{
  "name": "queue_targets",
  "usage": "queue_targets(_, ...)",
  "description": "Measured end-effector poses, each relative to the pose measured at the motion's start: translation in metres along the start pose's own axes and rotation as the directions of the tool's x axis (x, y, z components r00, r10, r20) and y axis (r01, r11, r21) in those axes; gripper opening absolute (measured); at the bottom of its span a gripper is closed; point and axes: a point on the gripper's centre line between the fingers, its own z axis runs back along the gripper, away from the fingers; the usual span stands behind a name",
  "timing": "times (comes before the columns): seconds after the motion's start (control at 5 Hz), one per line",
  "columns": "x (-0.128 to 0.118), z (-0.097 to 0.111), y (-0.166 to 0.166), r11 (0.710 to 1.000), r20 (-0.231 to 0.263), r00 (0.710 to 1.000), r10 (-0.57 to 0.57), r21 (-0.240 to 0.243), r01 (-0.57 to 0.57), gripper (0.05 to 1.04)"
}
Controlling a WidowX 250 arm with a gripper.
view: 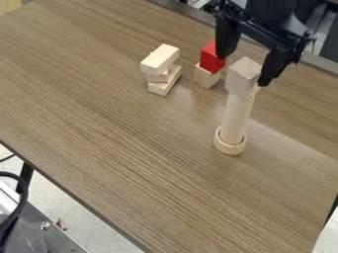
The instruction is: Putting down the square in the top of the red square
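Just R of red block (212, 58), plain wood cube (241, 76) sits atop upright cyl. (237, 117); gripper (243, 70) there too, released, fingers wide apart. Red block rests on lt. block (206, 76); wood stack (160, 69) L of it.

Looks like a robotics lab or a workshop corner; can't tell which for sure. Robot gripper (245, 69) hangs over a wood-grain worktop (119, 138). Simple test pieces on it: red cube (212, 58) on a pale block (206, 76), small stack of wooden blocks (159, 61), wooden cylinder (236, 117) upright in a ring (229, 147). Lower left: bare metal plate (56, 239) with a bolt (45, 226), thick black cable (23, 191) beside it, pale speckled hard floor (63, 200) below.
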Motion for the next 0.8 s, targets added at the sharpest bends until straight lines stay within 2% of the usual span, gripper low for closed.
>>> queue_targets(0.2,-0.003,-0.015,0.004,1.0,-0.024,1.0,-0.002,0.002,0.002,0.963)
queue_targets(0.4,-0.006,-0.022,0.012,1.0,-0.038,0.999,0.018,0.001,-0.018,0.681)
queue_targets(0.6,-0.005,-0.021,0.015,1.0,-0.039,0.999,0.016,-0.006,-0.017,0.592)
queue_targets(0.8,-0.003,-0.017,0.015,1.0,-0.037,0.999,0.011,-0.021,-0.012,0.592)
